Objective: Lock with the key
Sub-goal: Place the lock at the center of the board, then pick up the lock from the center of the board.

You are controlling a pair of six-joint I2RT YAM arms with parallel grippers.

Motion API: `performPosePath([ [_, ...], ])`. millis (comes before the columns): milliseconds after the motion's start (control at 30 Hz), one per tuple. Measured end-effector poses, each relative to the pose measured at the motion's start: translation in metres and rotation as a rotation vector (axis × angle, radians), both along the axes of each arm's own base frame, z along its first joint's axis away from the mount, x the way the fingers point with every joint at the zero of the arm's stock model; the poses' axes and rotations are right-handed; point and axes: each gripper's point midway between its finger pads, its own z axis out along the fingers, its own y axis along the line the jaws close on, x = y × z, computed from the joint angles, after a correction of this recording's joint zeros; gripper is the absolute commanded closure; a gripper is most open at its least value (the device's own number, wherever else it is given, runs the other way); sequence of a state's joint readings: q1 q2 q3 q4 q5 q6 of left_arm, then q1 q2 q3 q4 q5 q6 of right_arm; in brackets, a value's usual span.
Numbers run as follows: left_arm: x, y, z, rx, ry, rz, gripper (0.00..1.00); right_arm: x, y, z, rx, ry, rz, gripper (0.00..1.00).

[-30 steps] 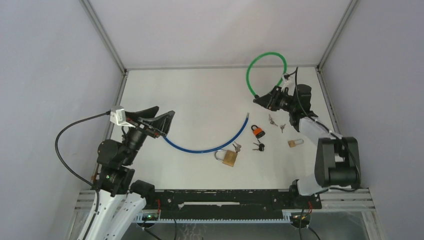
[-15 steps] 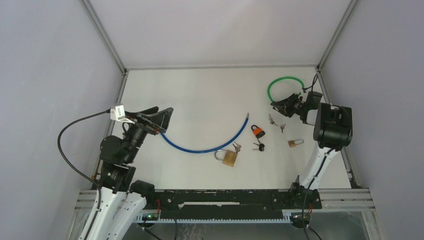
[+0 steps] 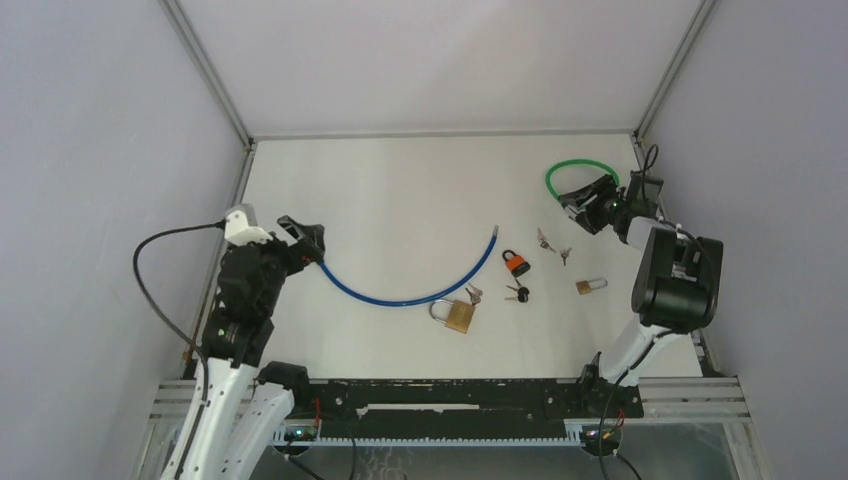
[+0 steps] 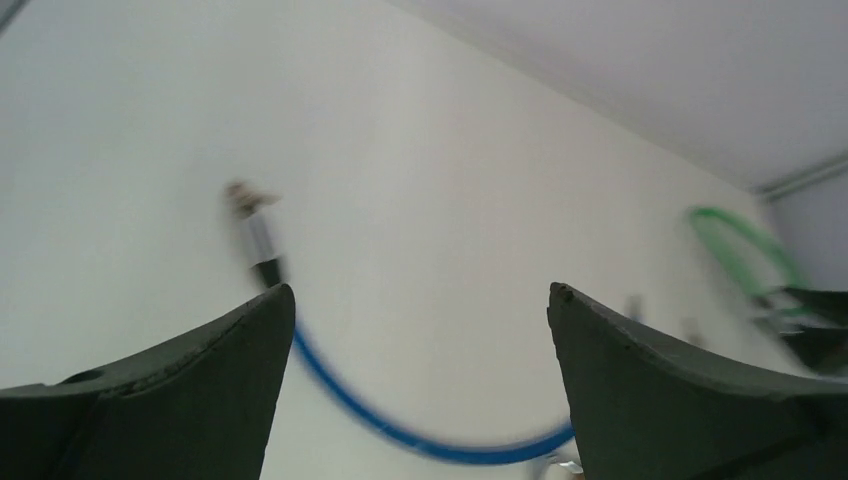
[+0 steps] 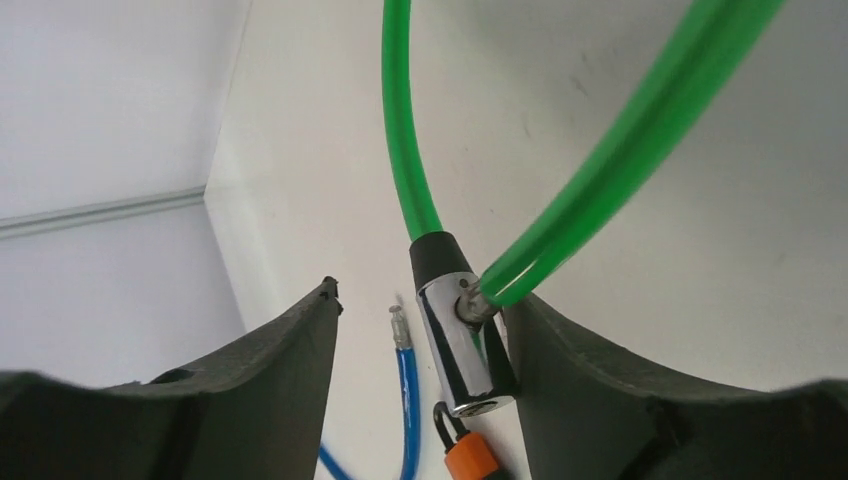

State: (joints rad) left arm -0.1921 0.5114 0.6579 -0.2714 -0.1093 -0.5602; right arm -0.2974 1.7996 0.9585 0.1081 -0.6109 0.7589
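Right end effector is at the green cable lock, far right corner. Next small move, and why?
Probably lift the right end effector straight back off the green cable lock. Its jaws stand open around the chrome barrel, gripping nothing, and the loop looks closed. The keys near the orange padlock lie untouched.

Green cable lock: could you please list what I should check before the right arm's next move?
1. Right claw open, with the chrome barrel between its fingers: ok.
2. Green cable ends both meet the barrel: ok. Latched: cannot tell.
3. Key in the barrel: cannot tell, keyhole hidden.
4. Loose keys in sight on the table: ok.
5. Left claw open and empty: ok.
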Motion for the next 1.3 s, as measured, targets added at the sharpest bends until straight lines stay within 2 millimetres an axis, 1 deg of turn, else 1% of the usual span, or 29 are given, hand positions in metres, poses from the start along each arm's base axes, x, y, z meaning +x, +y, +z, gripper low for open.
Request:
performPosePath([
  [100, -0.003, 0.027, -0.054, 0.138, 0.247, 0.087, 0.02, -0.001, -0.008, 0.022, -0.071, -0.038, -0.037, 0.28],
  [167, -0.009, 0.038, -0.076, 0.208, 0.396, 0.099, 0.01, -0.001, -0.013, 0.026, -0.099, -0.039, -0.063, 0.26],
  [200, -0.012, 0.043, -0.083, 0.246, 0.470, 0.096, 0.00, -0.002, -0.014, 0.025, -0.106, -0.029, -0.071, 0.26],
  [300, -0.012, 0.048, -0.091, 0.308, 0.578, 0.069, 0.00, -0.011, -0.016, 0.012, -0.108, 0.029, -0.091, 0.25],
  [333, -0.011, 0.047, -0.092, 0.320, 0.602, 0.054, 0.00, -0.016, -0.016, 0.006, -0.101, 0.054, -0.095, 0.23],
  [400, -0.010, 0.047, -0.095, 0.337, 0.647, 0.030, 0.00, -0.021, -0.015, -0.002, -0.087, 0.088, -0.099, 0.23],
  [500, 0.000, 0.047, -0.104, 0.357, 0.731, 0.004, 0.00, -0.028, -0.014, -0.012, -0.073, 0.136, -0.095, 0.22],
  [567, 0.009, 0.047, -0.117, 0.360, 0.800, -0.009, 0.00, -0.034, -0.012, -0.016, -0.072, 0.162, -0.084, 0.21],
  [633, 0.013, 0.047, -0.132, 0.356, 0.859, -0.014, 0.00, -0.040, -0.012, -0.020, -0.091, 0.196, -0.061, 0.20],
  [700, 0.016, 0.048, -0.144, 0.344, 0.903, -0.016, 0.00, -0.045, -0.016, -0.021, -0.132, 0.226, -0.042, 0.20],
  [800, 0.027, 0.049, -0.150, 0.298, 0.899, 0.007, 0.00, -0.051, -0.025, -0.022, -0.199, 0.257, -0.030, 0.20],
  [867, 0.037, 0.053, -0.154, 0.264, 0.883, 0.036, 0.00, -0.059, -0.026, -0.022, -0.249, 0.279, -0.019, 0.20],
  [933, 0.046, 0.057, -0.166, 0.224, 0.889, 0.067, 0.00, -0.066, -0.024, -0.013, -0.311, 0.278, -0.003, 0.20],
  [967, 0.049, 0.057, -0.175, 0.205, 0.904, 0.075, 0.00, -0.068, -0.020, -0.003, -0.356, 0.259, 0.014, 0.21],
  [1033, 0.052, 0.056, -0.196, 0.176, 0.947, 0.082, 0.00, -0.066, -0.002, 0.023, -0.433, 0.193, 0.066, 0.21],
  [1100, 0.054, 0.055, -0.216, 0.162, 0.995, 0.086, 0.13, -0.059, 0.020, 0.051, -0.497, 0.105, 0.122, 0.21],
  [1167, 0.057, 0.056, -0.236, 0.163, 1.040, 0.094, 0.16, -0.056, 0.046, 0.078, -0.551, 0.010, 0.180, 0.21],
  [1233, 0.056, 0.056, -0.252, 0.165, 1.081, 0.093, 0.21, -0.059, 0.070, 0.093, -0.578, -0.055, 0.242, 0.21],
  [1267, 0.056, 0.058, -0.254, 0.173, 1.093, 0.100, 0.26, -0.062, 0.078, 0.096, -0.586, -0.071, 0.265, 0.21],
  [1300, 0.061, 0.058, -0.253, 0.169, 1.078, 0.100, 0.31, -0.066, 0.085, 0.098, -0.598, -0.079, 0.286, 0.21],
])
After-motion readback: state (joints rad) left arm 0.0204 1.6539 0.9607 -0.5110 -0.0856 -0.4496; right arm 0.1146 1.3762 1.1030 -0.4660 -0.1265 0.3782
